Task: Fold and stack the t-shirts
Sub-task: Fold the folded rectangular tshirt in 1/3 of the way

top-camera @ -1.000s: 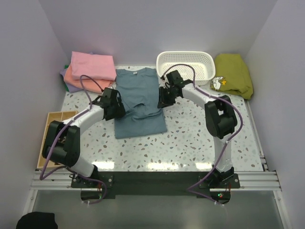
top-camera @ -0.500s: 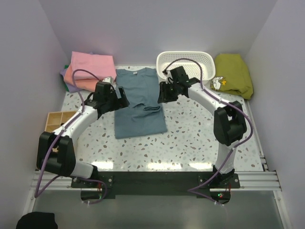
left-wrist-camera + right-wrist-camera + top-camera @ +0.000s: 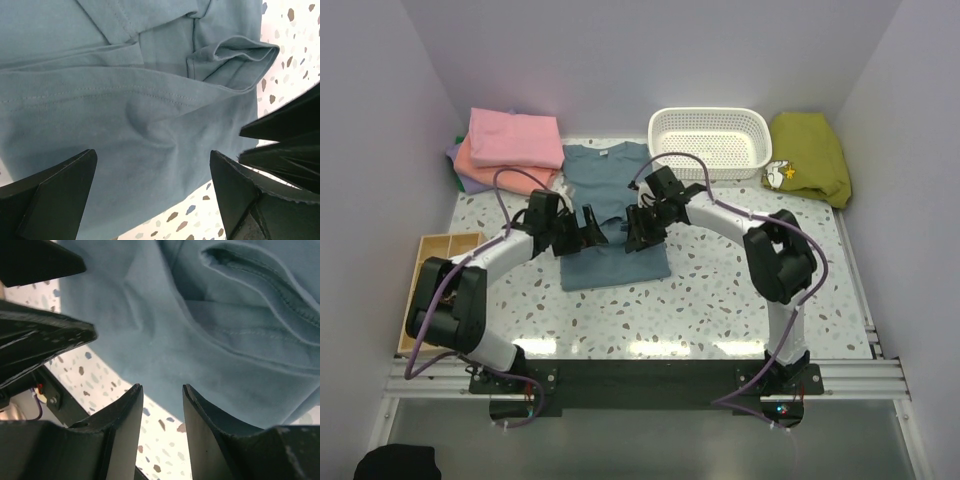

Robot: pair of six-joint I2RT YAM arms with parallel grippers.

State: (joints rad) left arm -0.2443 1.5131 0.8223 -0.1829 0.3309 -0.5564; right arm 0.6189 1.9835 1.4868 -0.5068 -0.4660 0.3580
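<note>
My left gripper is wide open, right gripper narrower and empty I think, both just moved closer together over the blue-grey t-shirt beside the white basket, so next fold's coming.

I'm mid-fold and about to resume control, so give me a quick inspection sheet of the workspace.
Surface: speckled table, no spills seen.
Job's things: blue-grey shirt partly folded at centre; pink and orange shirts stacked far left.
Clutter: white basket, green cloth far right, wooden box at left edge.
Grippers: left gripper and right gripper both open, low over the blue-grey shirt.
Cables: purple cables loop over both arms.
Surroundings: plain walls, black object at bottom left corner.
</note>
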